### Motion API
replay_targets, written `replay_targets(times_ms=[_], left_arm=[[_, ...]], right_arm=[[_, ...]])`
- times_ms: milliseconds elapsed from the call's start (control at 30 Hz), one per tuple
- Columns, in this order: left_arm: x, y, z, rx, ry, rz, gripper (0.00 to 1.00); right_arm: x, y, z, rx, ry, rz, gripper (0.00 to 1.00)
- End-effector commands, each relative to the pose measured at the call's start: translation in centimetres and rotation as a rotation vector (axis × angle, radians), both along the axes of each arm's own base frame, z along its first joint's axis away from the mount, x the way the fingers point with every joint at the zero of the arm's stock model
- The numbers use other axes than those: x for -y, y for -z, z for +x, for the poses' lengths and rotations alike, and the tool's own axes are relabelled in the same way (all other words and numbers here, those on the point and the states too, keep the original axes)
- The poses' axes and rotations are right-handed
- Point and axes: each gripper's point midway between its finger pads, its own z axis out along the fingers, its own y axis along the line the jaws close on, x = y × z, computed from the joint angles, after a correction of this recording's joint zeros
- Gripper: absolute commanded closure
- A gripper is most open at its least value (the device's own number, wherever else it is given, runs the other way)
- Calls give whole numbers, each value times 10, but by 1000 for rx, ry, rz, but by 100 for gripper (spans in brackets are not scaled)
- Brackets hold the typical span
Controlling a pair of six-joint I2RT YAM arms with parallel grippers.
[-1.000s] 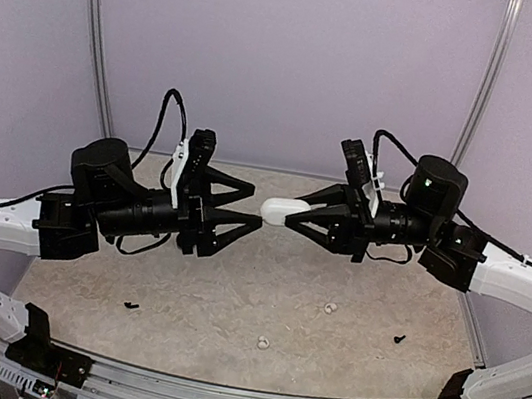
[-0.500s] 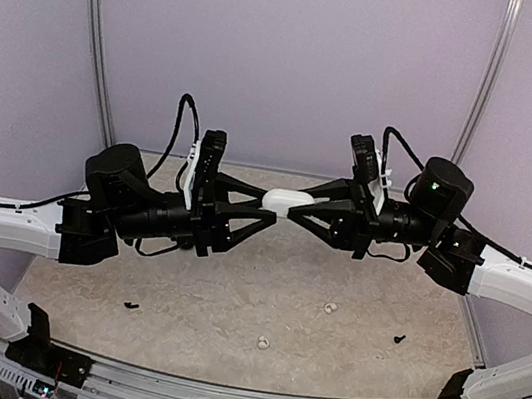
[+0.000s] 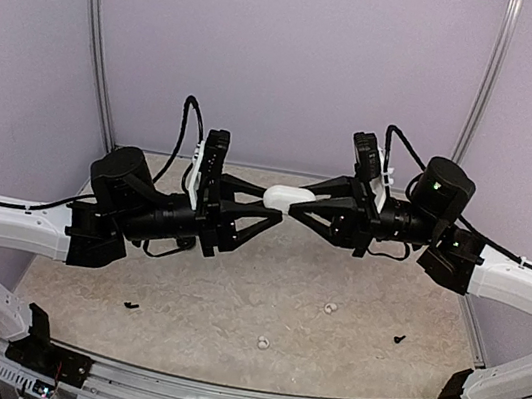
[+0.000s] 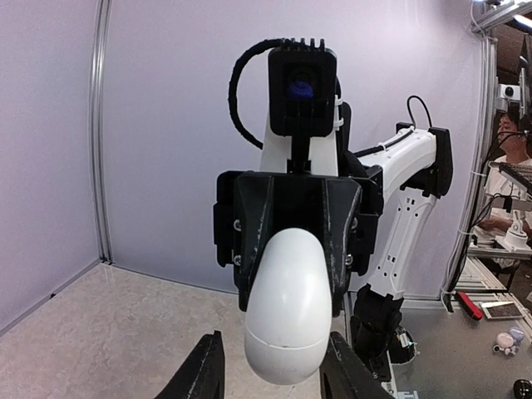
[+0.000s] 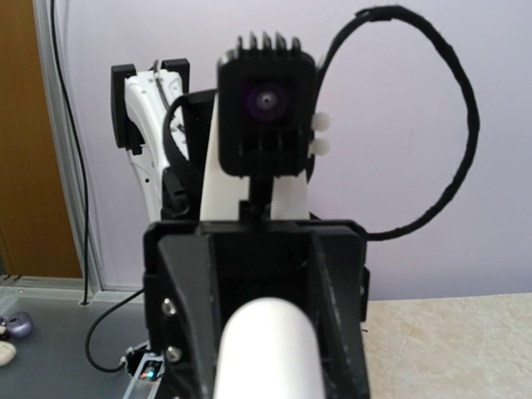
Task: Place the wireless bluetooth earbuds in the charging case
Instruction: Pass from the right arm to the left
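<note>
Top external view has both arms lifted off the table [image 3: 212, 282] and pointed nose to nose, with the charging case [image 3: 286, 199] hanging in the air between them. From where I stand the right gripper [image 3: 303, 206] is clamped on one end of it; the left wrist camera looks straight at that white pebble pinched between the right arm's black fingers [image 4: 253, 241], its seam closed all round, so the lid looks shut. The left gripper [image 3: 271, 206] has its own fingers [image 4: 206, 370] set close either side of the case's free end; one seems to touch the shell and a sliver of gap shows beside the other, so I can't tell whether it truly grips. The wireless bluetooth earbuds [image 3: 331, 309] are nowhere near all this: both lie on the table well below the grippers, one beneath the right gripper's wrist, the other under the meeting point and nearer the arm bases. I'd judge the job is at its opening step, two grippers sharing the case so the lid can be prised up, with no bud in yet. Next the left fingers need a firm bite on one half while the right holds the other; a smooth rounded shell like that could squirt out if squeezed off-centre.
</note>
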Motion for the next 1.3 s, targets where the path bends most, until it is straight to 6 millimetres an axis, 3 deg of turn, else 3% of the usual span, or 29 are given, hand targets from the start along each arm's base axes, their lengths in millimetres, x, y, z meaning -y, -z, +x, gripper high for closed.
replay_targets(times_ms=[0, 733, 1067, 1267], left_arm=[[3, -13, -3, 12, 17, -44, 59], [2, -19, -4, 8, 27, -73, 51], [5, -23, 0, -17, 30, -125, 56], [7, -20, 0, -23, 37, -134, 55]], right_arm=[[0, 0, -2, 6, -9, 14, 89], [-1, 2, -1, 4, -2, 10, 89], [2, 0, 0, 4, 12, 24, 89], [7, -6, 0, 7, 39, 54, 89]])
